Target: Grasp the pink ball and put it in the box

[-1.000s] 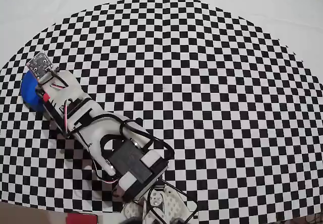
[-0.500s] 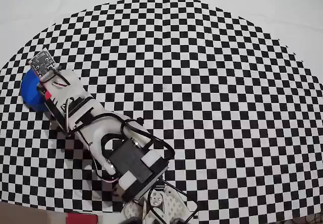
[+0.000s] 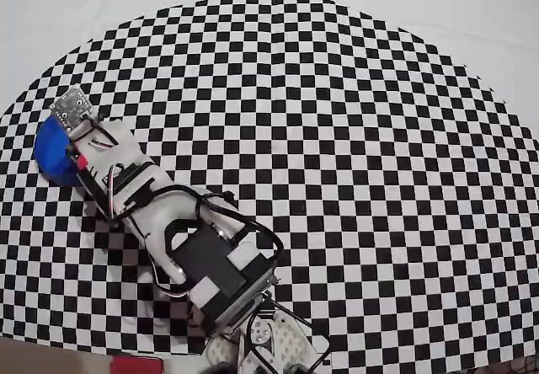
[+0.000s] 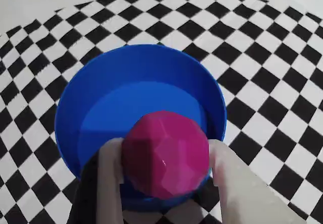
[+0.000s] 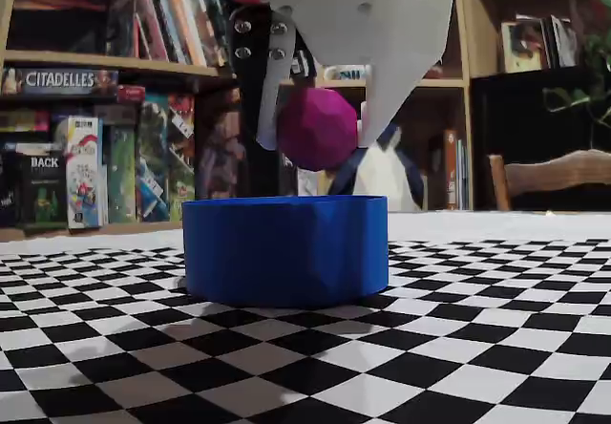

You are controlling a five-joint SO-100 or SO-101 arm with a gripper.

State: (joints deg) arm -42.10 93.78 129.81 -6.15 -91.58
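Fixed view: gripper (image 5: 320,137) clamps the pink ball (image 5: 318,129) above the box (image 5: 285,249).

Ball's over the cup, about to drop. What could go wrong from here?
1. In the wrist view the pink ball hangs over the near rim of the blue cup, not its centre; released here it may clip the rim and roll off.
2. The gripper sits close above the cup; lowering further could nudge it.

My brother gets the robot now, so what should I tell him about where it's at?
End effector: shut on the pink ball, holding it in the air.
The ball is above the blue box, near the rim at the bottom of the wrist view, not touching.
Done: ball picked up and carried over the box.
Left: probably nudge it nearer the middle, open the fingers and let it drop in.
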